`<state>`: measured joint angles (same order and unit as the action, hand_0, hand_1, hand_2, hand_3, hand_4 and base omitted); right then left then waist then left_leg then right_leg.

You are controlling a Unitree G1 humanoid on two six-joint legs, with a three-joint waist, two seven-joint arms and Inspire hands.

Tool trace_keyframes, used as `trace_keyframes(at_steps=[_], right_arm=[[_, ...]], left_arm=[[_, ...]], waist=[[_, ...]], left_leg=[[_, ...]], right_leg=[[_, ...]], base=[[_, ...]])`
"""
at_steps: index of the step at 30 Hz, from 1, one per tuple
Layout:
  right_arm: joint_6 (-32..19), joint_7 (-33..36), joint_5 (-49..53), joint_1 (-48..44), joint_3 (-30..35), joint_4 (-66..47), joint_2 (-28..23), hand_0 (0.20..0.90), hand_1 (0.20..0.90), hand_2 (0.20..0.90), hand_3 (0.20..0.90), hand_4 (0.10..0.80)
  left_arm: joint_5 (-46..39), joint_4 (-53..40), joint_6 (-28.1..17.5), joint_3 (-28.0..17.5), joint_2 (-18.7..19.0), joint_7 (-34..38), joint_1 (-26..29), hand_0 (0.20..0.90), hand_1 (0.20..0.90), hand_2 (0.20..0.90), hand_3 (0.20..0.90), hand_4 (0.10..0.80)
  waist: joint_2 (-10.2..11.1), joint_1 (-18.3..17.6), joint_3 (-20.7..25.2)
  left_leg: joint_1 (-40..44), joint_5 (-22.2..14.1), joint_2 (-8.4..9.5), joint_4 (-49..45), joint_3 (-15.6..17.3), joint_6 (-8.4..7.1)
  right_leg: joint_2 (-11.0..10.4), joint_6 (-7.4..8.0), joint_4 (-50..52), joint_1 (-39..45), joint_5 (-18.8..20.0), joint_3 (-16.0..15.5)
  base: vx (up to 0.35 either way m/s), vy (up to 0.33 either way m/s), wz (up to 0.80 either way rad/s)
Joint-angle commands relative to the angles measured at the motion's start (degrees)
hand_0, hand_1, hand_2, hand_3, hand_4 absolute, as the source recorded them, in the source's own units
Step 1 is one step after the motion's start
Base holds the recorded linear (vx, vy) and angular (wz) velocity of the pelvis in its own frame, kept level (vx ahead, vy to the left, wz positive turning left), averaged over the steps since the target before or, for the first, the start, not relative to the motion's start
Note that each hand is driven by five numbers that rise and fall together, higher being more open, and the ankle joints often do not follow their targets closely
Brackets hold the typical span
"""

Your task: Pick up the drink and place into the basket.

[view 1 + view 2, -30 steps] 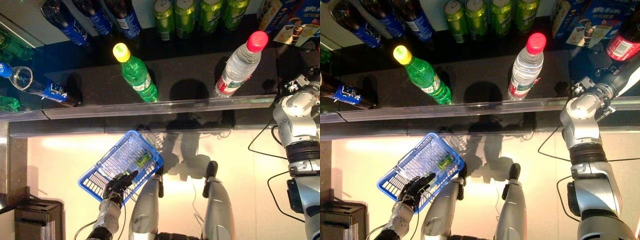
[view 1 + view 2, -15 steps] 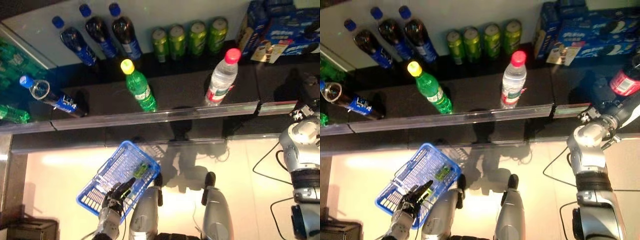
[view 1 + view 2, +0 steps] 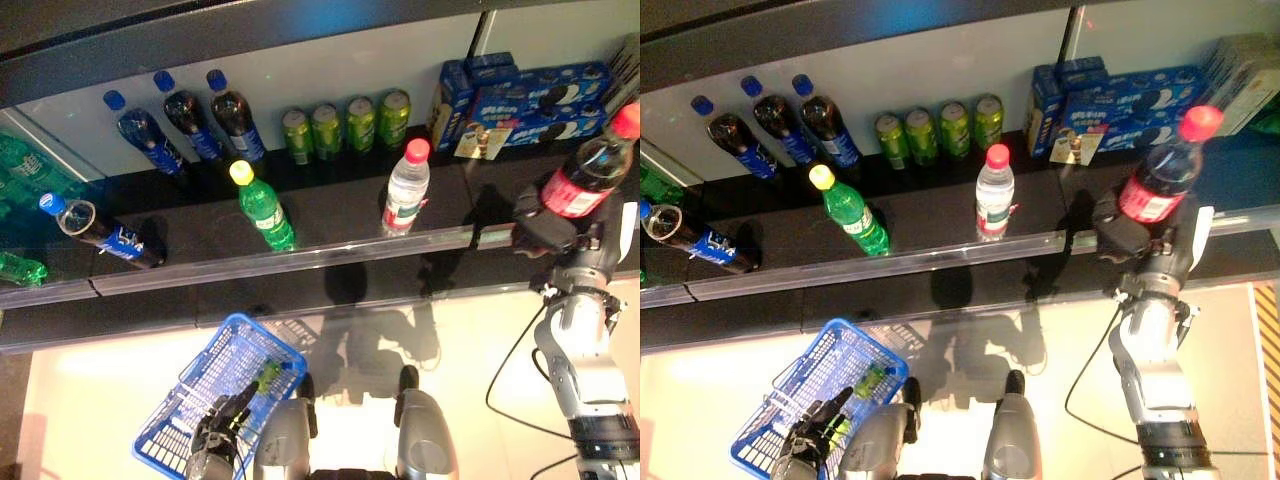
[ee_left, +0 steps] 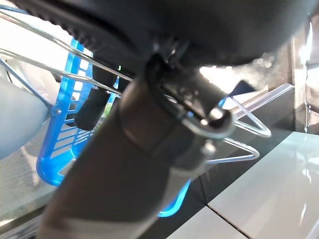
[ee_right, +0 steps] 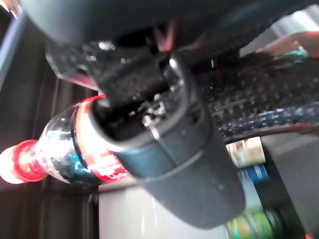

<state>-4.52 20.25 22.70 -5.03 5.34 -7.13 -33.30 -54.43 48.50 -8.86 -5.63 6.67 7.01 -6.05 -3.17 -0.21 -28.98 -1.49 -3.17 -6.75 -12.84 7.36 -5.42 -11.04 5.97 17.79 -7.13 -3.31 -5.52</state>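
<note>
We see a long dark shelf (image 3: 940, 255) across the top, with blue boxes (image 3: 1120, 95) at its right end, 3 dark bottles (image 3: 770, 125) and 4 green cans (image 3: 935, 130) along the back wall, and nearer the front edge a green bottle (image 3: 850, 215) and a water bottle (image 3: 993, 195), both upright. Another dark bottle (image 3: 95, 228) stands at the far left. Below the shelf, at lower left, our left hand (image 3: 810, 435) holds the blue basket (image 3: 800, 385) — its fingers are curled round the wire handle, as the left wrist view shows; something small and green lies inside the basket. At the right, our right hand (image 3: 1130, 235) is clamped round the cola (image 3: 1155, 180), a red-capped bottle held tilted just off the shelf's right end, well apart from the basket.
</note>
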Motion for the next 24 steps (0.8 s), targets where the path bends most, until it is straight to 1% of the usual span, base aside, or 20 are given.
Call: trace_keyframes(at_steps=[1, 2, 3, 7, 9, 11, 12, 14, 17, 20, 23, 24], right_arm=[[-11.51, -6.14, 2.58, -3.16, 2.06, -11.76, -1.16, 0.3, 0.3, 0.3, 0.2, 0.1], [-12.02, -8.62, 4.73, -2.57, 1.75, -12.54, -0.88, 0.3, 0.3, 0.3, 0.2, 0.1], [-12.79, -14.4, 9.27, -1.93, 0.96, -14.22, -0.25, 0.3, 0.3, 0.3, 0.2, 0.1], [-13.42, -28.18, 17.71, -2.43, -1.88, -17.37, 0.29, 0.3, 0.3, 0.3, 0.2, 0.1], [-12.9, -33.41, 20.67, -3.28, -3.19, -18.63, 0.5, 0.3, 0.3, 0.3, 0.2, 0.1], [-12.3, -36.22, 22.09, -3.65, -3.67, -19.17, 0.6, 0.3, 0.3, 0.3, 0.2, 0.1], [-11.57, -39.74, 23.67, -4.55, -4.81, -20.19, 0.6, 0.3, 0.3, 0.3, 0.2, 0.1], [-9.38, -44.28, 26.12, -5.96, -6.88, -21.58, 1.13, 0.3, 0.3, 0.3, 0.2, 0.1], [-5.38, -48.79, 28.08, -7.57, -10.08, -22.77, 2.53, 0.3, 0.3, 0.3, 0.2, 0.1], [-1.39, -51.19, 29.41, -8.47, -13.81, -22.89, 4.31, 0.3, 0.3, 0.3, 0.2, 0.1], [0.42, -52.33, 28.05, -8.78, -17.62, -22.64, 6.01, 0.3, 0.3, 0.3, 0.2, 0.1], [0.83, -52.11, 27.91, -9.19, -19.61, -22.72, 6.59, 0.3, 0.3, 0.3, 0.2, 0.1]], left_arm=[[1.3, -6.89, -9.64, -2.47, 4.73, -2.27, -4.27, 0.3, 0.3, 0.3, 0.2, 0.1], [1.27, -6.87, -9.84, -2.44, 4.72, -2.35, -4.46, 0.3, 0.3, 0.3, 0.2, 0.1], [1.16, -6.83, -10.27, -2.35, 4.75, -2.41, -4.62, 0.3, 0.3, 0.3, 0.2, 0.1], [0.94, -5.58, -10.94, -1.95, 5.72, -3.04, -4.2, 0.3, 0.3, 0.3, 0.2, 0.1], [0.99, -4.71, -11.12, -1.76, 6.32, -3.57, -3.85, 0.3, 0.3, 0.3, 0.2, 0.1], [0.93, -4.35, -11.15, -1.71, 6.56, -3.8, -3.68, 0.3, 0.3, 0.3, 0.2, 0.1], [0.98, -3.86, -11.27, -1.37, 6.96, -4.06, -3.35, 0.3, 0.3, 0.3, 0.2, 0.1], [1.0, -3.24, -11.79, -0.72, 7.33, -4.37, -2.91, 0.3, 0.3, 0.3, 0.2, 0.1], [0.24, -3.64, -11.91, -0.33, 7.69, -4.9, -2.56, 0.3, 0.3, 0.3, 0.2, 0.1], [-0.75, -4.67, -12.74, -0.11, 7.82, -6.18, -2.57, 0.3, 0.3, 0.3, 0.2, 0.1], [-0.8, -6.5, -14.09, 0.18, 7.84, -8.02, -2.44, 0.3, 0.3, 0.3, 0.2, 0.1], [0.17, -8.49, -14.69, 0.67, 8.11, -9.21, -2.5, 0.3, 0.3, 0.3, 0.2, 0.1]], waist=[[2.06, -0.67, 12.7], [2.09, -0.76, 12.97], [2.22, -0.9, 13.4], [2.51, -0.68, 14.85], [2.59, -0.42, 15.55], [2.6, -0.34, 15.8], [2.67, -0.11, 16.45], [2.69, 0.27, 17.23], [2.73, 1.18, 18.21], [2.84, 2.47, 19.03], [2.94, 3.86, 19.33], [2.97, 4.89, 19.28]], left_leg=[[0.39, -1.98, -0.92, -5.16, -1.17, 0.74], [0.76, -1.83, -0.89, -4.6, -1.04, 0.73], [1.24, -1.61, -0.86, -3.59, -0.85, 0.73], [1.94, -0.64, -0.89, -1.62, -0.68, 0.38], [2.17, -0.4, -1.0, -0.86, -0.65, 0.2], [2.26, -0.32, -1.04, -0.55, -0.66, 0.12], [2.48, -0.19, -1.03, 0.41, -0.78, 0.01], [2.79, 0.06, -1.17, 1.77, -0.99, -0.13], [3.22, 0.38, -1.23, 3.67, -1.57, -0.27], [3.26, 0.99, -1.43, 4.78, -2.25, -0.51], [3.19, 1.61, -1.66, 5.37, -3.1, -0.72], [3.15, 1.82, -1.72, 5.6, -3.83, -0.77]], right_leg=[[1.7, -3.27, -2.06, 5.51, -4.04, -1.28], [1.83, -3.14, -2.54, 5.73, -3.86, -1.1], [2.03, -2.85, -3.34, 5.97, -3.53, -0.84], [2.43, -2.3, -6.19, 6.8, -2.27, -0.61], [2.42, -2.07, -7.23, 7.21, -1.75, -0.73], [2.43, -2.0, -7.54, 7.38, -1.61, -0.78], [2.42, -1.8, -8.27, 7.59, -1.27, -0.85], [2.3, -1.61, -9.17, 7.88, -0.9, -0.99], [1.89, -1.34, -10.38, 8.39, -0.39, -1.57], [1.4, -1.16, -11.13, 8.9, -0.14, -2.7], [1.15, -1.2, -11.11, 9.53, -0.42, -4.08], [0.97, -1.24, -10.88, 9.84, -0.68, -5.05]], base=[[-0.006, 0.021, -0.04], [-0.032, 0.019, -0.03], [-0.045, 0.01, -0.04], [-0.037, -0.022, -0.13], [-0.016, -0.041, -0.08], [-0.003, -0.012, 0.02], [-0.005, -0.024, 0.07], [-0.002, -0.017, 0.1], [0.008, 0.004, 0.13], [0.015, 0.011, 0.09], [0.033, 0.013, 0.22], [0.042, 0.017, 0.38]])
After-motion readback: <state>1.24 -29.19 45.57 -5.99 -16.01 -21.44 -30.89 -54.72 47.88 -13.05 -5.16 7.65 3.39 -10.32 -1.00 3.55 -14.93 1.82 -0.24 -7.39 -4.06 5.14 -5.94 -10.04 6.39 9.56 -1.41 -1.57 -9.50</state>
